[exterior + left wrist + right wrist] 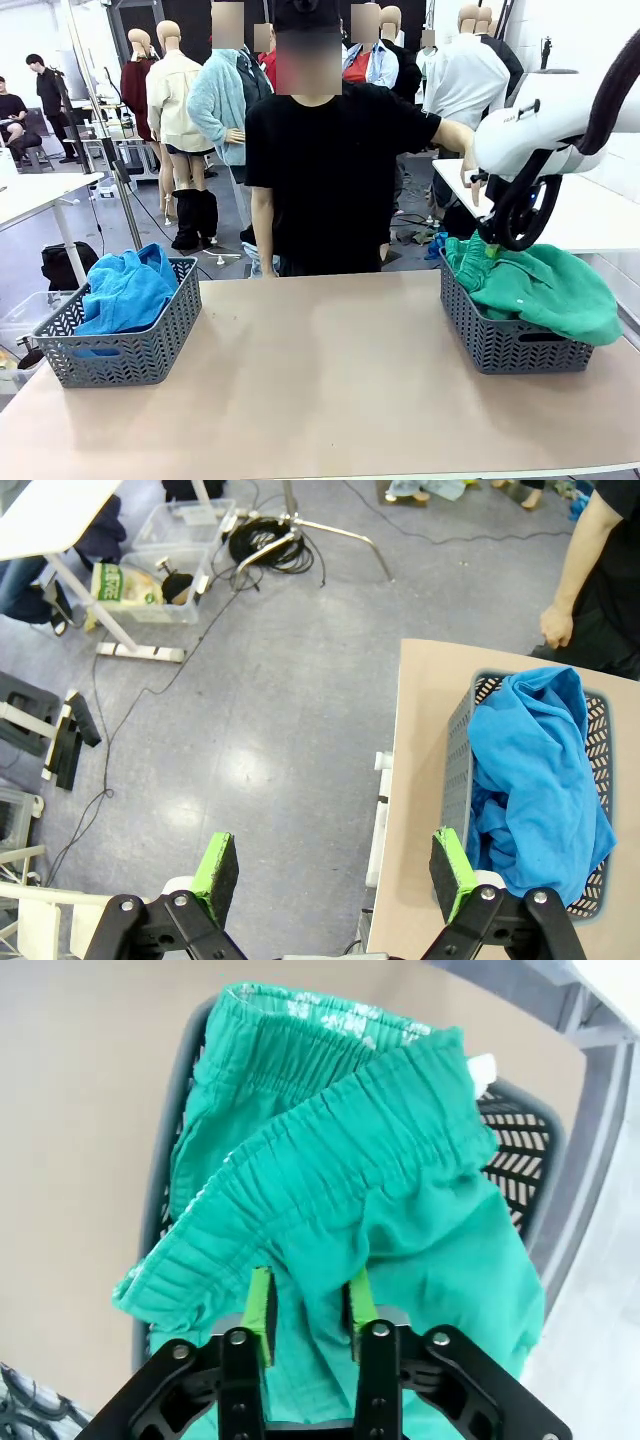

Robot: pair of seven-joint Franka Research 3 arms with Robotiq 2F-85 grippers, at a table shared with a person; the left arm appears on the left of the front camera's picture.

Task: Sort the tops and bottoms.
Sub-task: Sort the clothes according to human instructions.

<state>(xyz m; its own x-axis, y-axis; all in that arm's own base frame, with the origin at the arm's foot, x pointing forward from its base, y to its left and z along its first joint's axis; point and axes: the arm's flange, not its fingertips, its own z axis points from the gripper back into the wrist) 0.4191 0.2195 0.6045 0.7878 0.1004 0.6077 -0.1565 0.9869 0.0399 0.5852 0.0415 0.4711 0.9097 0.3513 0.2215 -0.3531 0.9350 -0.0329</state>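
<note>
The bottoms I can see are bright green shorts with a gathered waistband, heaped in the grey basket at the table's right and spilling over its rim. My right gripper hangs at their far left edge. In the right wrist view the shorts cover that basket, and the right gripper has its pads slightly apart with green cloth loose between them. The tops, blue shirts, lie in the left basket. My left gripper is open over the floor, beside the shirts.
A person in a black shirt stands at the far side, one hand near my right arm. Bare tabletop lies between the baskets. On the floor to the left are a cable coil, a clear bin and a white table.
</note>
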